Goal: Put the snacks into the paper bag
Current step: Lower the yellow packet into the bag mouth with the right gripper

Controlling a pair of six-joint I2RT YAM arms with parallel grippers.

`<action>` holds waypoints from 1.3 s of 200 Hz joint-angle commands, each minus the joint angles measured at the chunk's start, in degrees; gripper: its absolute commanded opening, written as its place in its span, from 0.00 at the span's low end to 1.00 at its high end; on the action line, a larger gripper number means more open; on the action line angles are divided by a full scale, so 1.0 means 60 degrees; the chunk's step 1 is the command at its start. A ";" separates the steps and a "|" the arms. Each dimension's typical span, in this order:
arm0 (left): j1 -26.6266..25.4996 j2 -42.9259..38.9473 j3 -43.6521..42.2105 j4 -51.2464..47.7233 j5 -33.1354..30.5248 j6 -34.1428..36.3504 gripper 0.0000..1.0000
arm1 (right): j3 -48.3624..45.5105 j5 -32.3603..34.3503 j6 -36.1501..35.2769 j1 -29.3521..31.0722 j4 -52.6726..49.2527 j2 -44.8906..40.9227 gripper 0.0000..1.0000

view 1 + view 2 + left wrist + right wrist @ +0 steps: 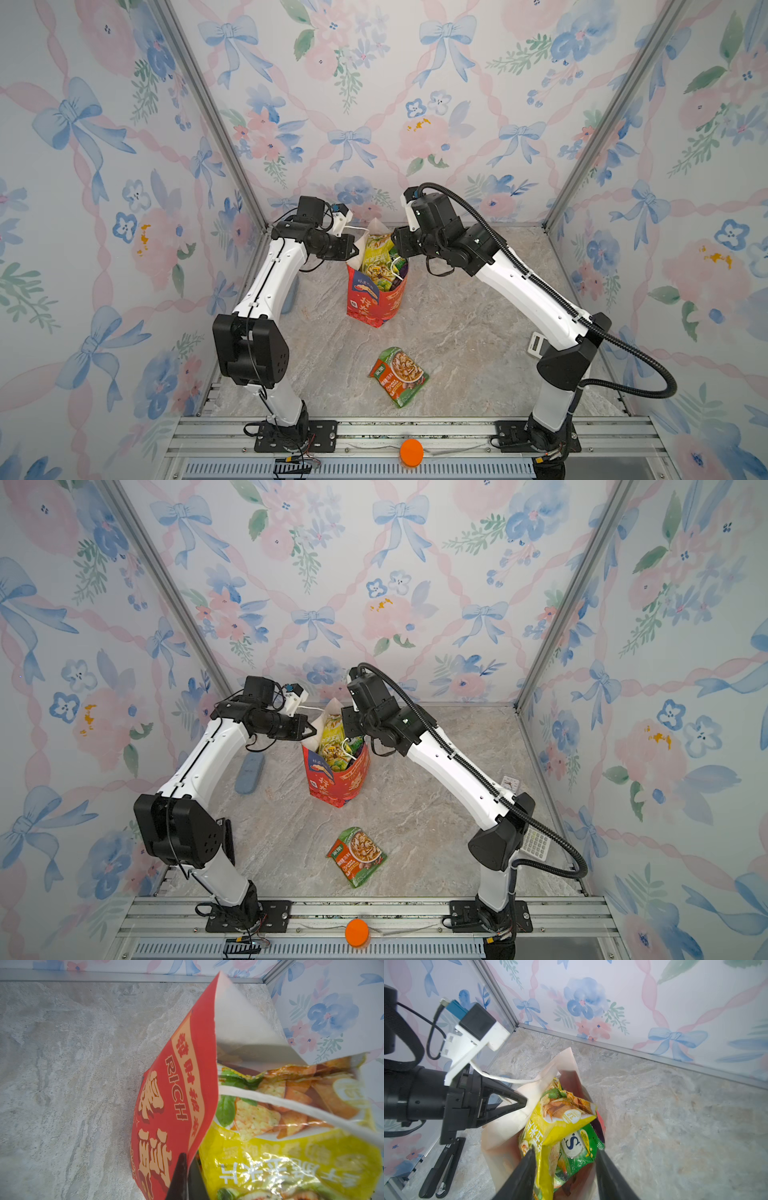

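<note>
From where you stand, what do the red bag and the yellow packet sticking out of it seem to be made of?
Red bag: paper, it seems, with a matte print outside and a pale, plain inside; it keeps sharp creases and a stiff, straight rim. Yellow packet: probably thin plastic film with a glossy finish; its skin is crinkled and throws bright glints.

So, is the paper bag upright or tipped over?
Upright. The paper bag stands on its base on the table, mouth up; the left gripper is shut on its rim, and snacks heap above the top.
</note>
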 commanded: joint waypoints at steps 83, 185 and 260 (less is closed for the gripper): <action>-0.0049 0.0092 -0.0196 -0.0308 -0.0037 0.0030 0.00 | 0.3366 0.0524 -0.1073 0.0546 -0.2444 0.2811 0.37; -0.0047 0.0128 -0.0185 -0.0312 -0.0020 0.0028 0.00 | 0.2860 -0.0046 -0.0559 0.0148 -0.2468 0.3759 0.37; -0.0044 0.0108 -0.0194 -0.0308 0.0025 0.0041 0.00 | 0.2860 -0.0400 -0.0230 -0.0009 -0.2408 0.4468 0.38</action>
